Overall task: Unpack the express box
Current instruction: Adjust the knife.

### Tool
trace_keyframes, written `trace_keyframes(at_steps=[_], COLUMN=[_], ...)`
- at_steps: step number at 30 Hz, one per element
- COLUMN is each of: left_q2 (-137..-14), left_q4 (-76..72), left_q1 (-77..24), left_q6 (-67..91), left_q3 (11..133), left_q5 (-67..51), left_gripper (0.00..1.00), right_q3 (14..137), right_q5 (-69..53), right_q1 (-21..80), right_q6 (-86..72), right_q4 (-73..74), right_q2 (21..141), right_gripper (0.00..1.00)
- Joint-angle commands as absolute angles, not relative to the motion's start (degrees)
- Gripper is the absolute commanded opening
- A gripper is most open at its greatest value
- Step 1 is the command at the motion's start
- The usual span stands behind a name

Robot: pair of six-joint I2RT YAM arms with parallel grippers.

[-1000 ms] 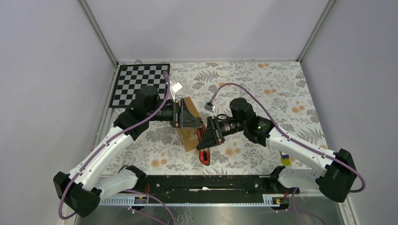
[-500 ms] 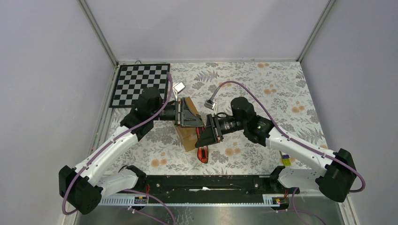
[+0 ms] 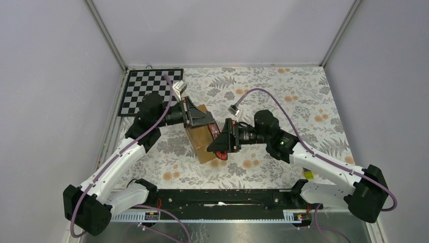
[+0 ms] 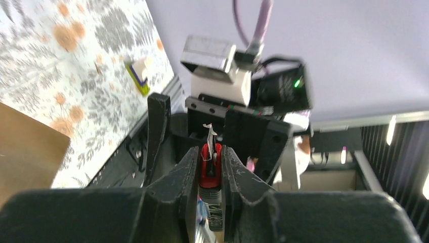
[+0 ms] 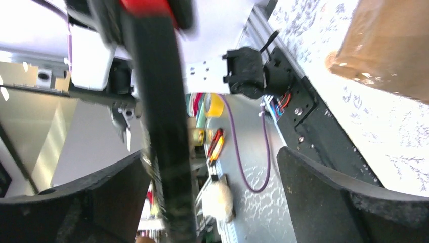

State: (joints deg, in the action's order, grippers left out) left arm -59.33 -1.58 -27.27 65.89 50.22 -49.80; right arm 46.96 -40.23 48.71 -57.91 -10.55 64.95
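The express box (image 3: 199,143), a plain brown carton, lies on the floral table between both arms; one corner shows in the left wrist view (image 4: 25,147) and one in the right wrist view (image 5: 389,45). My left gripper (image 3: 211,127) hovers over the box's far right edge. In its own view the left gripper (image 4: 209,152) is shut on the red-handled cutter (image 4: 210,164), blade pointing away. My right gripper (image 3: 217,144) faces it, open wide (image 5: 210,154). The blurred cutter (image 5: 162,111) passes between its jaws, close to the left one. A red end of the cutter (image 3: 221,155) shows below the right gripper.
A checkerboard (image 3: 149,91) lies at the back left. A small yellow and purple block (image 3: 307,173) sits near the right arm's base. The black rail (image 3: 222,197) runs along the near edge. Grey walls close in three sides.
My right gripper has opened, letting go of the cutter. My left gripper has closed on it. Both wrists have shifted slightly toward the back.
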Motion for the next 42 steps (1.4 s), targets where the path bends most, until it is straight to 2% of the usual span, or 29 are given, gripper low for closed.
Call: trace_keyframes(at_steps=[1,6,15,22,32,42], left_q2=[-56.0,-54.8,-52.9,-51.3,-46.1,-47.5], left_q4=[-9.4,-9.1,-6.3,-6.3,-4.9,-8.4], left_q1=[-24.7,-24.7,-26.9,-30.2,-31.8,-32.6], left_q6=[72.9,73.3,70.4,69.5,70.6,70.4], left_q3=[48.9,46.7,44.1,41.6,38.8,37.3], left_q5=[-42.3,-36.7,-28.7,-21.3,-9.2,-9.7], left_gripper=[0.00,0.00,0.00,0.00,0.00,0.00], right_q3=[40.2,31.4,30.7,30.2,27.2,27.4], right_q5=[-29.4,-21.2,-9.1,-10.2,-9.6,-9.3], right_q1=[49.0,49.0,49.5,50.0,51.1,51.1], right_q6=[-68.6,-80.0,-77.2,-80.4,-82.5,-84.2], right_q4=[-29.2,-46.3,-38.1,-41.9,-44.3,-48.1], right_q2=[62.1,62.2,56.8,60.2,60.7,62.2], right_gripper=[1.00,0.97,0.87,0.70,0.70,0.70])
